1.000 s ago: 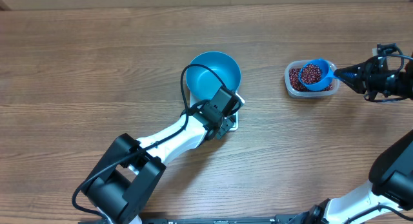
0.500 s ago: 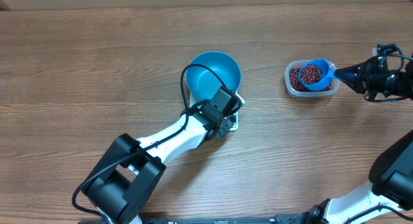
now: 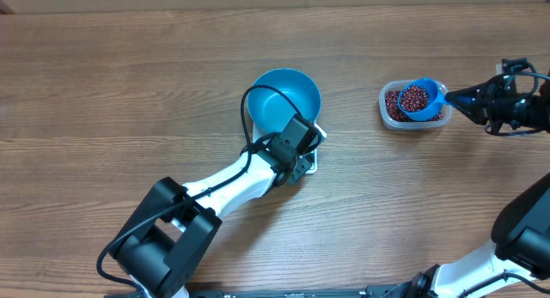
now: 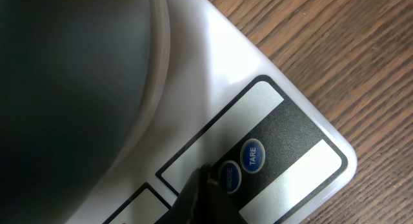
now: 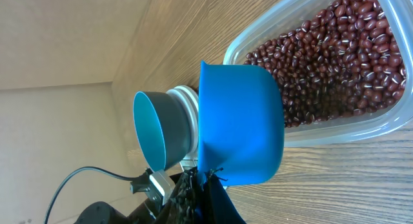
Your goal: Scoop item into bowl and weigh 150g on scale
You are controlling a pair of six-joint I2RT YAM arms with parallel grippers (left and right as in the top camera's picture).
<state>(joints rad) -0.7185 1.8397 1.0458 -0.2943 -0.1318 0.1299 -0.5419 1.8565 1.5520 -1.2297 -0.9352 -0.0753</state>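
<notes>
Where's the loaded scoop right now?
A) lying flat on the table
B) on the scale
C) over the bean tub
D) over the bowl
C: the overhead view shows the scoop, full of beans, above the tub, its handle in the right gripper; the bowl sits well off to the side.

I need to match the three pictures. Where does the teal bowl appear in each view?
Overhead: the bowl sits near the middle of the picture.
Left wrist: its dark, blurred side fills the upper left.
Right wrist: small, lower left, beyond the blue scoop.
Shared landmark: the white scale under the bowl.
</notes>
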